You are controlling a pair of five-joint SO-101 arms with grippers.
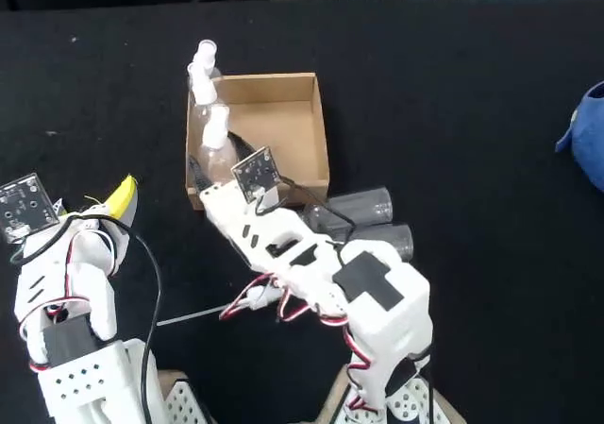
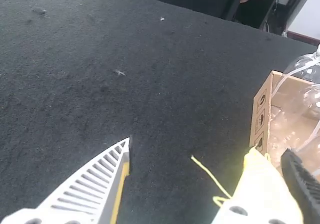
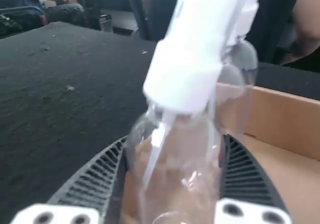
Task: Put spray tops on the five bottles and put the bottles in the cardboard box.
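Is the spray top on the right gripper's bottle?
On: a white spray top caps the clear plastic bottle between the right gripper's open jaws.

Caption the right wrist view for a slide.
Right gripper is open around a clear bottle fitted with a white spray top, at the cardboard box, black table beyond.

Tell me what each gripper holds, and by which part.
The right gripper holds nothing yet; its jaws are open around a clear bottle's body, below the white spray top. The left gripper is open and holds nothing.
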